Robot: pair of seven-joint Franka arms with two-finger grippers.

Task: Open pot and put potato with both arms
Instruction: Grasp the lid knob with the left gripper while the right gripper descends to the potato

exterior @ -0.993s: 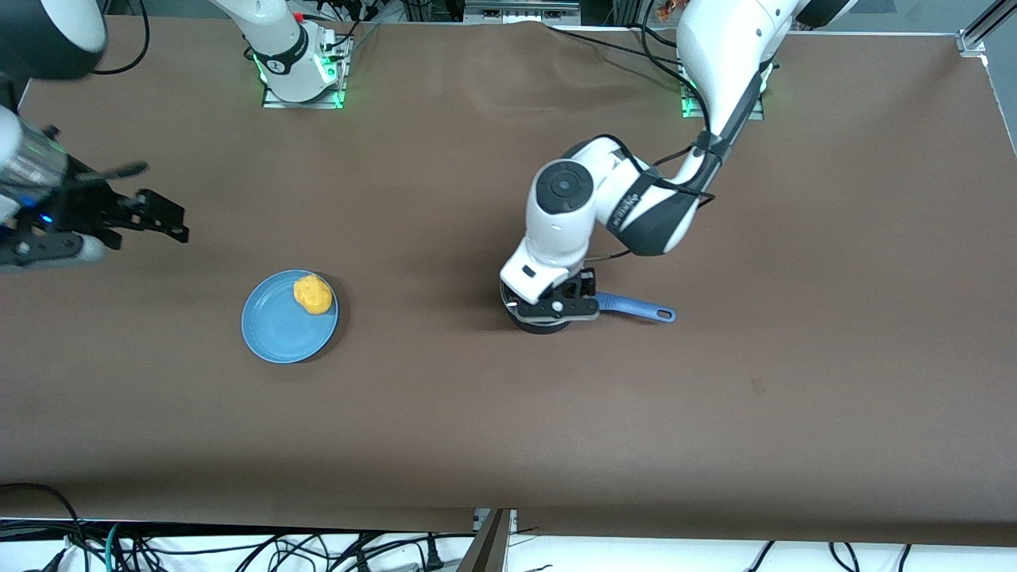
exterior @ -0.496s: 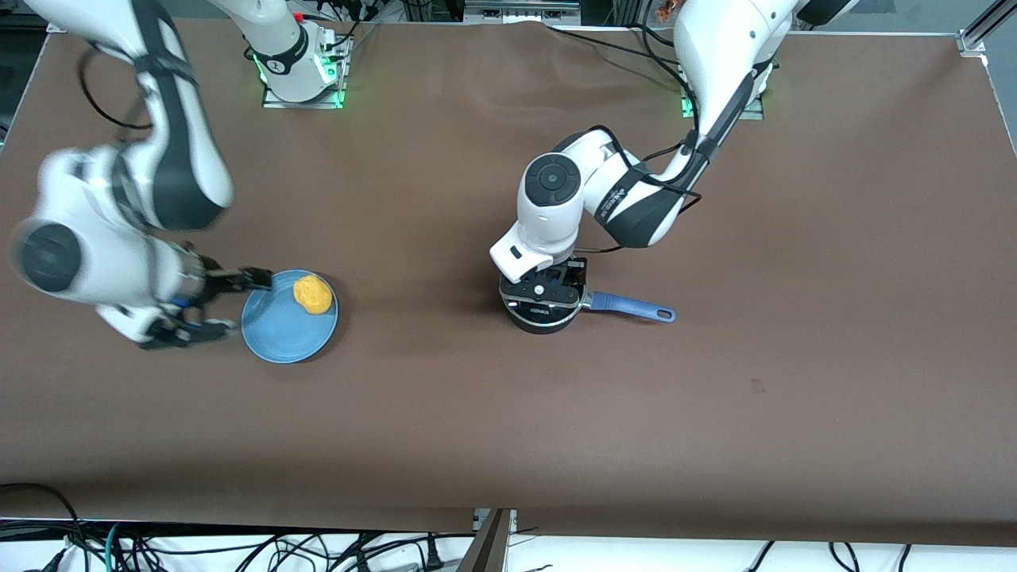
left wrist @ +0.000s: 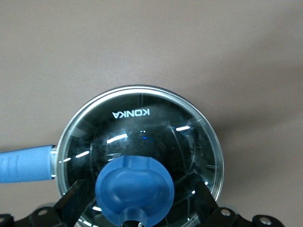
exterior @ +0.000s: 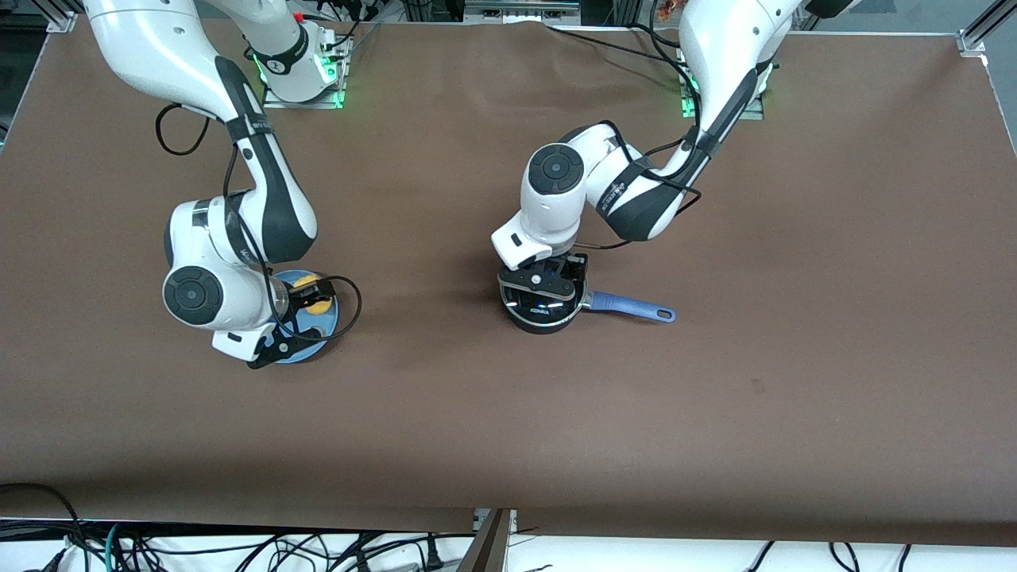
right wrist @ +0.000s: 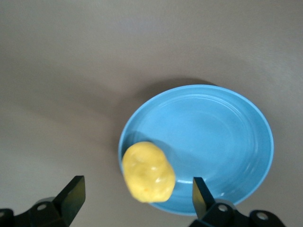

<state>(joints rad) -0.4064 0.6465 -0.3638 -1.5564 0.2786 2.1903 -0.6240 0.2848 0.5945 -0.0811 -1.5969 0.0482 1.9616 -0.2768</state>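
The black pot (exterior: 542, 319) stands mid-table with its blue handle (exterior: 632, 307) toward the left arm's end. Its glass lid (left wrist: 142, 127) is on it. My left gripper (exterior: 544, 291) is right over the lid; in the left wrist view it (left wrist: 137, 201) is open, with a finger on each side of the blue knob (left wrist: 135, 187) and gaps showing. The yellow potato (right wrist: 148, 171) lies at the rim of the light-blue plate (right wrist: 213, 137). My right gripper (right wrist: 137, 191) is open, low over the potato (exterior: 308, 280), with a finger on each side and not touching it.
The plate (exterior: 327, 316) lies toward the right arm's end of the brown table, mostly covered by the right arm. Both arm bases stand along the edge farthest from the front camera. Cables hang below the nearest table edge.
My right arm has swung in from the table's end and come down over the plate and potato. My left gripper has stayed over the pot lid, turning slightly.
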